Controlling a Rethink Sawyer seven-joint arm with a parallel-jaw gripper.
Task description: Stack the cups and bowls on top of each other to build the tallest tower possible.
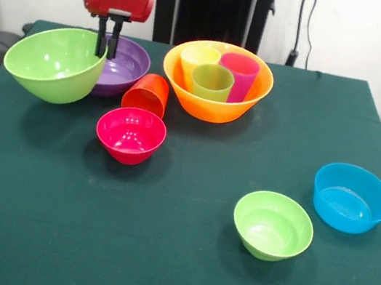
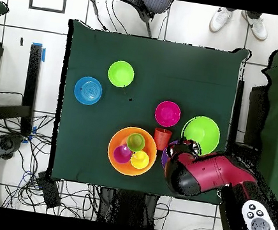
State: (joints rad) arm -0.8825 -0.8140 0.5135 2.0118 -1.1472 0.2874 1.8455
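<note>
A: Where is the end effector [image 1: 107, 46]?
B: At the rim of the large green bowl [image 1: 55, 62], its fingers pinching that rim; the bowl hangs tilted beside the purple bowl [image 1: 124, 66].

A: And the cups?
B: Yellow cup [image 1: 198, 60], magenta cup [image 1: 239, 74] and green cup [image 1: 211, 81] stand upright inside the orange bowl [image 1: 213, 101]. The orange-red cup [image 1: 147, 93] lies tilted between the purple bowl and the pink bowl [image 1: 130, 134].

A: The rest?
B: The small green bowl [image 1: 272, 225] and blue bowl [image 1: 352, 197] sit apart on the table [image 1: 156, 254].
</note>
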